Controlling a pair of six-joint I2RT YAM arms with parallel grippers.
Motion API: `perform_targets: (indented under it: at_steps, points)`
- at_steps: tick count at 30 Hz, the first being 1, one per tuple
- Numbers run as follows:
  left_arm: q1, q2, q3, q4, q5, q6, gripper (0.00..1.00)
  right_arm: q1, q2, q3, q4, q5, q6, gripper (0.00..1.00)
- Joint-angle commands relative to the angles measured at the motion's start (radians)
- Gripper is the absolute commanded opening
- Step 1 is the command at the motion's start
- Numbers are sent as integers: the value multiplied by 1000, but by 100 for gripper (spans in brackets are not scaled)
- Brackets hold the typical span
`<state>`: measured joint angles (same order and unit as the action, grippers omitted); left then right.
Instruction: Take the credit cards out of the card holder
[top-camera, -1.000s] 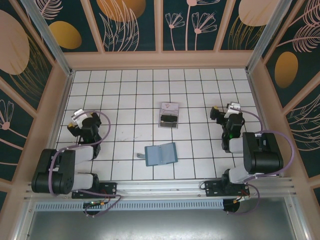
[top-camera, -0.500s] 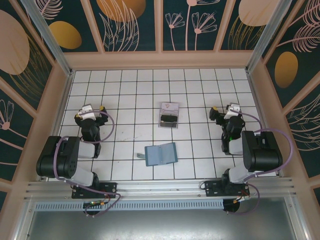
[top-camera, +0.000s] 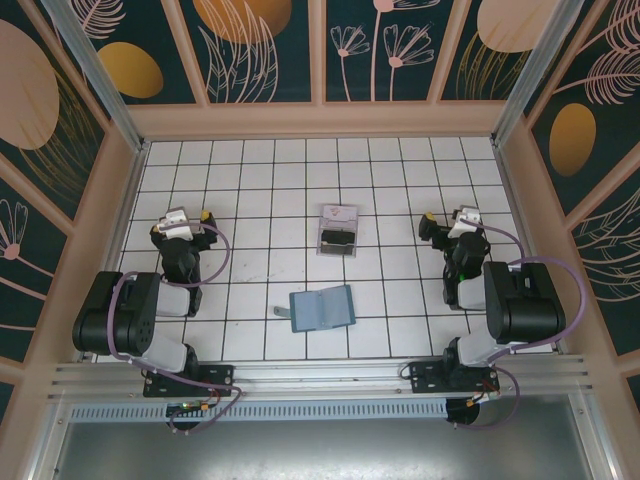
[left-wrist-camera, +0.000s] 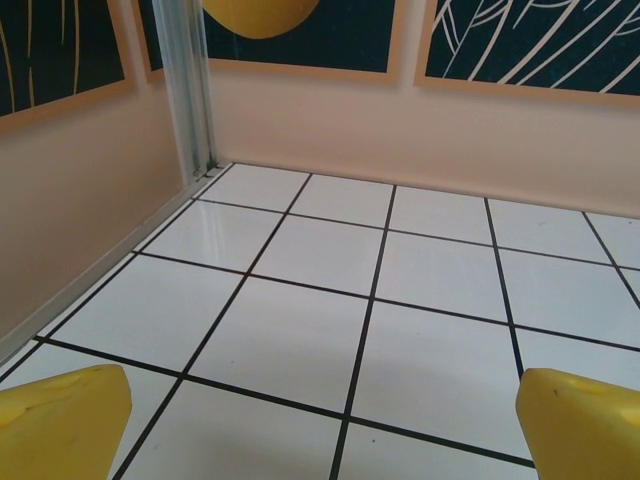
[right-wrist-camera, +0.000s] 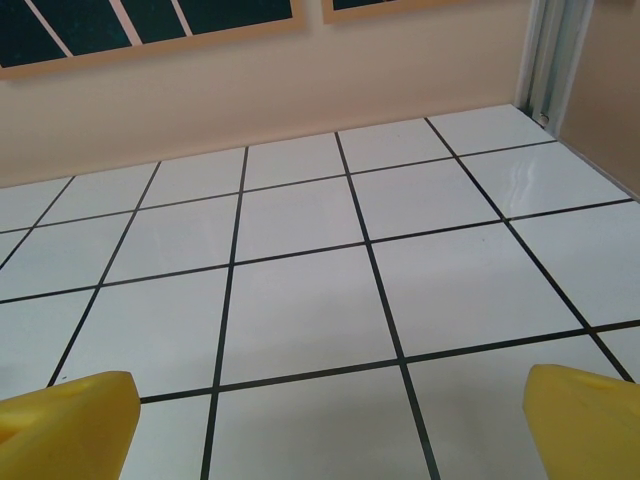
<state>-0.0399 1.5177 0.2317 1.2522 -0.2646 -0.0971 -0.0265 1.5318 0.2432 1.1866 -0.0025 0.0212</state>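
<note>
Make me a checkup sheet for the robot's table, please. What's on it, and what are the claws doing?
Surface: white tiled table, black grid lines, no spills seen.
Job's things: teal card holder lies open and flat, front middle, touching nothing.
Clutter: clear stand behind it, apart; something dark and something pale inside.
Claws: left claw open, empty; right claw open, empty; both above bare tiles.
Cables: purple cables loop along both arms, off the holder.
Surroundings: peach walls with dark flowery panels, metal corner posts.

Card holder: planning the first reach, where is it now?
Top view: the card holder lies open mid-table between the arms, nearer than the clear stand.
</note>
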Motion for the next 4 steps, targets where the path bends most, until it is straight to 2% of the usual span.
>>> perform_targets:
  at_steps: [1, 4]
  points:
    - [5, 1, -9, 49, 18, 12, 99, -4, 7, -7, 54, -10, -6, 99]
    - [5, 1, -9, 49, 18, 12, 98, -7, 8, -7, 56, -12, -7, 99]
